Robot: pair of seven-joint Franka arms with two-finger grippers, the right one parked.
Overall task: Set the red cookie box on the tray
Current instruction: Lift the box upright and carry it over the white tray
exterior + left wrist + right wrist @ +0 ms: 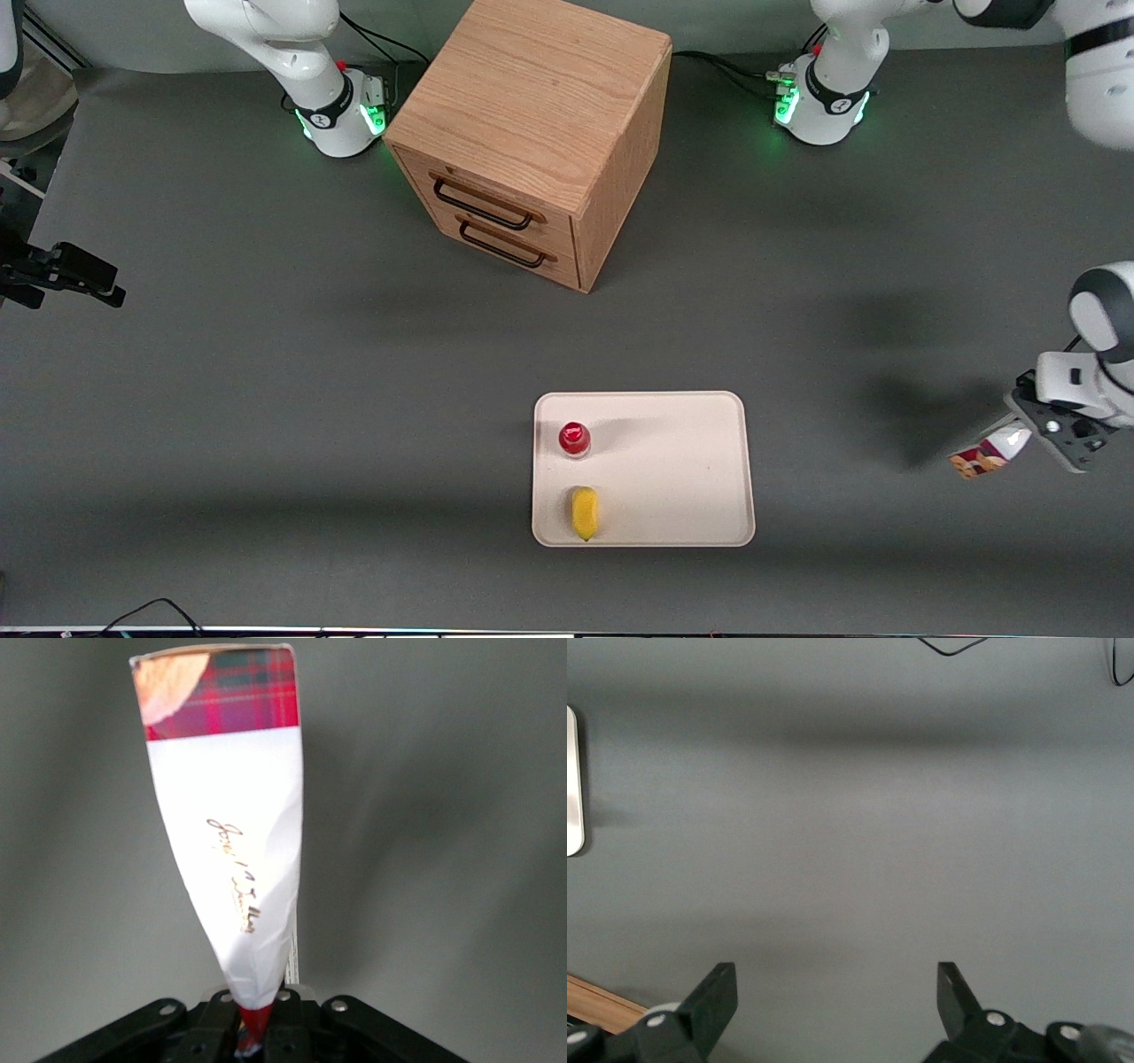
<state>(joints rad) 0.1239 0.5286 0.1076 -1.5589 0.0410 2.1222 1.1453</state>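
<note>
Holding the red cookie box (988, 455) by one end, my gripper (1019, 436) is clamped on it above the table, well apart from the tray (691, 470); the light, thin carton crumples at my pinch, so a mid-body grip seems safer

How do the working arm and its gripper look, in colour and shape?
The left arm has rounded white shells with dark grey joint bands. Its base glows green, with black cables attached. The gripper has a white body and black fingers with silver screws.
</note>
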